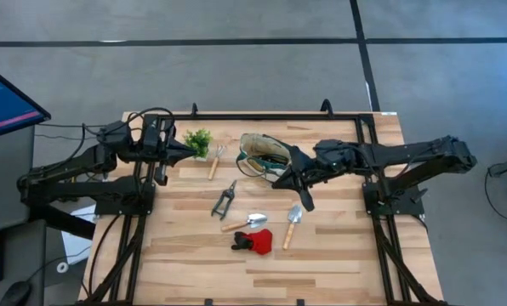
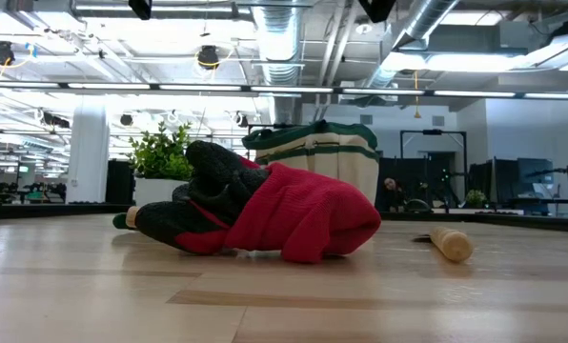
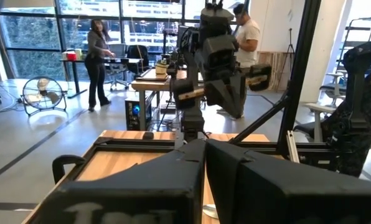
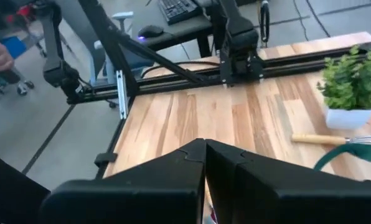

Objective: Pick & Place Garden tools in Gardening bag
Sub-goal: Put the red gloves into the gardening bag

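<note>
Left gripper (image 1: 188, 150) closed, empty, beside plant (image 1: 198, 140). Right gripper (image 1: 281, 182) closed, empty, by bag (image 1: 260, 153). 4 tools (image 1: 255, 221) on table (image 1: 338, 255).

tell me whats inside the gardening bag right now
From above, the gardening bag shows its open mouth and green handles, no tool clearly inside. The right gripper, shut, covers its near edge, and the bottom is hidden.

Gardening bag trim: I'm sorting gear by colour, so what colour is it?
Dark green, on the cream fabric gardening bag; clearest in the low view.
</note>
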Available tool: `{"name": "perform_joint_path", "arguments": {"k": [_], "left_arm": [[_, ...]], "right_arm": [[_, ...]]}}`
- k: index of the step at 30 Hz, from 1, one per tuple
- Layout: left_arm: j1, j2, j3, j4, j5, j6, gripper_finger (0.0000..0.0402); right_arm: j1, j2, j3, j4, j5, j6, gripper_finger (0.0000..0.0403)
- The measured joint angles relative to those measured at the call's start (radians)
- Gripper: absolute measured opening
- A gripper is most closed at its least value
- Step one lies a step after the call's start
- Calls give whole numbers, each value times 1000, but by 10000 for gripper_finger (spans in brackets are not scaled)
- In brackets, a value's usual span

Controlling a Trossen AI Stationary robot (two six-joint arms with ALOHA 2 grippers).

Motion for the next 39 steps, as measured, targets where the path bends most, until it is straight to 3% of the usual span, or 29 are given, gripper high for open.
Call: {"name": "perform_joint_path", "arguments": {"k": [12,24,39], "left_arm": [[0,41,0,0,0,-53,3],[0,144,0,6,9,-50,3],[0,128,0,0,10,-23,3]], "right_arm": [[44,58,-3,123,1,-34,0],[133,238,-1,221,1,-34,0],[163,376,0,305,3,75,0]]}}
